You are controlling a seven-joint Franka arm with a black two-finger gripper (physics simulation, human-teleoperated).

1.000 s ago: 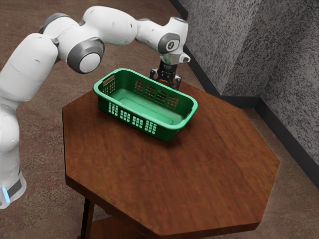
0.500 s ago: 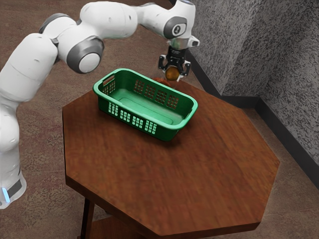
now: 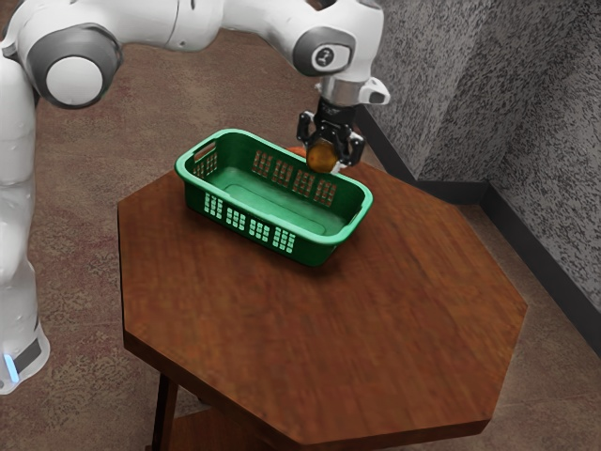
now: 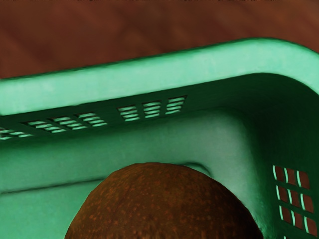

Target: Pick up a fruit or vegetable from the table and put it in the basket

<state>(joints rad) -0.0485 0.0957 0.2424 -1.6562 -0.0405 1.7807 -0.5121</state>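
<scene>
My gripper [image 3: 325, 153] is shut on a round orange-brown fruit [image 3: 322, 157], held up at the basket's far long rim, toward the exterior view's right end. The green basket [image 3: 208, 215] stands on the table, with nothing to be seen inside it. In the wrist view the fruit [image 4: 162, 206] is large and dark brown, in front of the basket's inner floor and wall, and the basket's pale green rim [image 4: 149, 72] runs beyond it.
Behind the basket's far rim a bit of something orange-red [image 3: 298, 150] shows at the edge of the wooden table [image 3: 404, 310]. A grey wall [image 3: 526, 122] rises beyond the table.
My gripper has come up from behind the basket with the fruit between its fingers, then moved slightly lower and nearer the basket. The basket has stayed put.
</scene>
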